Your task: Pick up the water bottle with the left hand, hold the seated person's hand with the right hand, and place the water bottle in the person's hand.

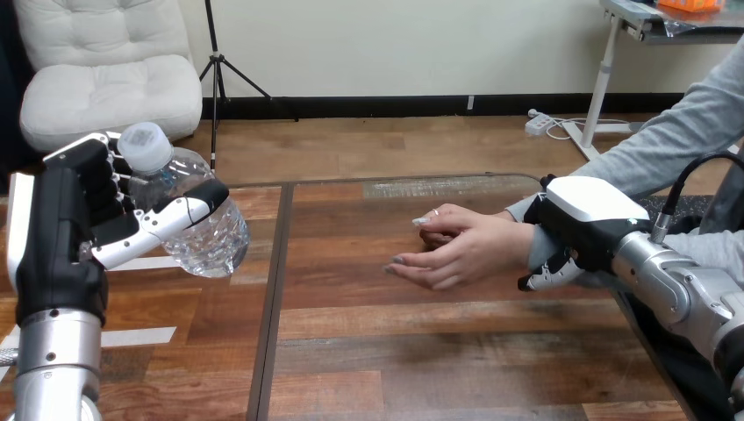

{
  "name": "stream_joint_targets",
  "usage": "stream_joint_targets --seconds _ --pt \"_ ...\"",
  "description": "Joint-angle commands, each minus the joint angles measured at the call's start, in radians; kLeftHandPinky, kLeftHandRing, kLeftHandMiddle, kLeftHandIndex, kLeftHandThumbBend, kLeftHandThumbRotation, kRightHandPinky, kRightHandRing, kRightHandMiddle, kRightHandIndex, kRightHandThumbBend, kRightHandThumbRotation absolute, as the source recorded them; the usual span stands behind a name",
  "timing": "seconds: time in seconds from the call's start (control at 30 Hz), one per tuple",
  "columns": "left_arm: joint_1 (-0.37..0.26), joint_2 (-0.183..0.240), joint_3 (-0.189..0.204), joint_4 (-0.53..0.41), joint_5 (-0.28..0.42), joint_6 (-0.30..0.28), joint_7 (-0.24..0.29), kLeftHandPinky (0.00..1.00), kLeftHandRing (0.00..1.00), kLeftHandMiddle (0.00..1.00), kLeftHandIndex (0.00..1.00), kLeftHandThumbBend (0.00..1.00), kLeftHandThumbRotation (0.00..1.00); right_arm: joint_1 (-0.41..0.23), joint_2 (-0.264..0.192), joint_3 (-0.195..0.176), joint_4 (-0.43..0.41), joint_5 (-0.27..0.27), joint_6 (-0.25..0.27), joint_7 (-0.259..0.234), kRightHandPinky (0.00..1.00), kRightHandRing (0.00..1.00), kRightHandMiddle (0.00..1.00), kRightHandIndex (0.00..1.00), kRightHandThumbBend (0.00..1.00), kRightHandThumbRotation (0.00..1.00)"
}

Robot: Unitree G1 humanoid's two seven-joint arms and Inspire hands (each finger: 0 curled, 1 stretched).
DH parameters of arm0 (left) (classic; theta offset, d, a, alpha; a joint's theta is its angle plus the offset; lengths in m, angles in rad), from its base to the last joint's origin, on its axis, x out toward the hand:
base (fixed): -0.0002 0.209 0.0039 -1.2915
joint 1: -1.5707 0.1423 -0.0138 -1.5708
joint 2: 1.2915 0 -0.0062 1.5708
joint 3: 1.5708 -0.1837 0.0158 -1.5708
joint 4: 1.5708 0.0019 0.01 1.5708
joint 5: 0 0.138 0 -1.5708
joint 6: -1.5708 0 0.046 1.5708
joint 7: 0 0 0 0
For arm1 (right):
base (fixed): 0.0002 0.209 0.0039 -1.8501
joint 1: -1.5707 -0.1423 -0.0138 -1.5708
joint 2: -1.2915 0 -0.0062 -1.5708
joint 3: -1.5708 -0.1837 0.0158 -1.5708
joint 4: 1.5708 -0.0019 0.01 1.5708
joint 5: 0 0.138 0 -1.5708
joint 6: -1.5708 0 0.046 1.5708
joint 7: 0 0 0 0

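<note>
A clear plastic water bottle [195, 219] with a white cap is lifted off the table at the left, tilted with its cap toward the upper left. My left hand [79, 219] is shut on it, thumb across its front and fingers behind. The person's hand [456, 247] lies over the middle of the table, palm turned sideways, fingers pointing left. My right hand [579, 226] is at the person's wrist, its fingers curled round the wrist from below and its white back on top. Bottle and person's hand are well apart.
The wooden table [421, 351] has a dark seam [274, 298] running front to back left of centre. White tape strips [140, 335] lie on the left part. The person's grey sleeve [667, 140] comes in from the right.
</note>
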Motion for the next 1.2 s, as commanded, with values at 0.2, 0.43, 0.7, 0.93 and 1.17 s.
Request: stream_joint_targets --seconds 0.2,0.43,0.7,0.93,1.17 --pt "-0.110 -0.006 -0.027 0.041 0.019 -0.005 0.023 0.29 0.34 0.39 0.40 0.70 0.00 -0.097 -0.001 -0.050 -0.073 0.045 -0.012 0.010 0.15 0.19 0.26 0.30 0.62 0.00" --pt "-0.151 -0.015 -0.033 0.109 -0.004 -0.025 0.020 0.29 0.35 0.39 0.40 0.69 0.00 -0.096 0.003 -0.055 -0.084 0.051 -0.015 0.022 0.14 0.19 0.26 0.30 0.61 0.00" --pt "-0.191 -0.011 -0.048 0.182 0.016 -0.051 0.035 0.29 0.35 0.39 0.40 0.69 0.00 -0.092 0.005 -0.061 -0.097 0.058 -0.024 0.032 0.14 0.19 0.26 0.29 0.61 0.00" --pt "-0.235 -0.001 -0.064 0.270 0.051 -0.103 0.051 0.30 0.36 0.40 0.40 0.70 0.00 -0.089 0.006 -0.064 -0.102 0.061 -0.036 0.031 0.14 0.18 0.25 0.28 0.62 0.00" --pt "-0.293 -0.002 -0.066 0.397 0.045 -0.178 0.053 0.30 0.35 0.39 0.40 0.69 0.00 -0.088 0.009 -0.071 -0.104 0.065 -0.040 0.037 0.13 0.18 0.25 0.27 0.62 0.00"
